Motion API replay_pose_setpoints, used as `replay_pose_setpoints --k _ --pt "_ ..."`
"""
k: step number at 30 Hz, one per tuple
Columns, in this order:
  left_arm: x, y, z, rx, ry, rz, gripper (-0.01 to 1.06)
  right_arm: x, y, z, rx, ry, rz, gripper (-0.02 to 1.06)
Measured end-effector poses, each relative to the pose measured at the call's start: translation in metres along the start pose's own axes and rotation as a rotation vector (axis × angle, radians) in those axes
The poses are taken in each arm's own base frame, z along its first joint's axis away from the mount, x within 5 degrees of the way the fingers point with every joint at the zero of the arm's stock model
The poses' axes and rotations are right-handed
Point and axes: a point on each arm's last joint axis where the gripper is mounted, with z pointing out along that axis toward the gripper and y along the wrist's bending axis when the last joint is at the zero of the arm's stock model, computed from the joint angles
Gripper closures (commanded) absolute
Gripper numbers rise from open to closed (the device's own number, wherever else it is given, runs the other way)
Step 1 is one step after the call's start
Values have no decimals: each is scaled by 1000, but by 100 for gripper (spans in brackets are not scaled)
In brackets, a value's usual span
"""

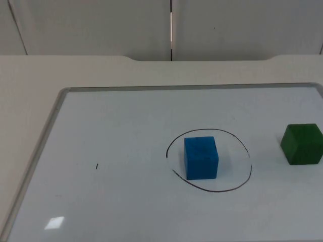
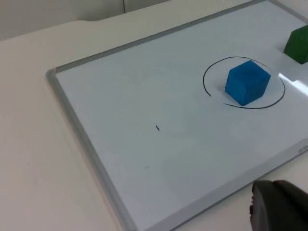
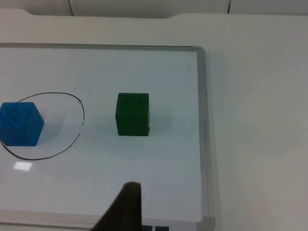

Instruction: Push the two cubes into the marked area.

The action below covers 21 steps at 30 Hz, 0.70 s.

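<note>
White table top (image 1: pixel 30 75) is covered across most of the top view by a grey-framed whiteboard (image 1: pixel 126 131). A hand-drawn black ring (image 1: pixel 247 151) is marked right of centre, and the blue cube (image 1: pixel 201 157) is set inside it, toward its left side. The green cube (image 1: pixel 302 143) is seen at the right edge, well outside the ring. The left gripper is closed; whether the right gripper is parted or closed cannot be told.
</note>
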Motion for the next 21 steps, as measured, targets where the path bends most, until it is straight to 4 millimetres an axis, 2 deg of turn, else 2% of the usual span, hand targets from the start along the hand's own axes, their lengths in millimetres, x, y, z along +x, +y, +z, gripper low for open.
replay_pose_setpoints --k 8,13,18,21 --pt "0 0 0 6 2 -3 105 0 0 0 0 0 0 0" --pt "0 0 0 6 2 -3 105 0 0 0 0 0 0 7" --pt "0 0 0 6 2 -5 105 0 0 0 0 0 2 32" --pt "0 0 0 6 2 -5 105 0 0 0 0 0 33 33"
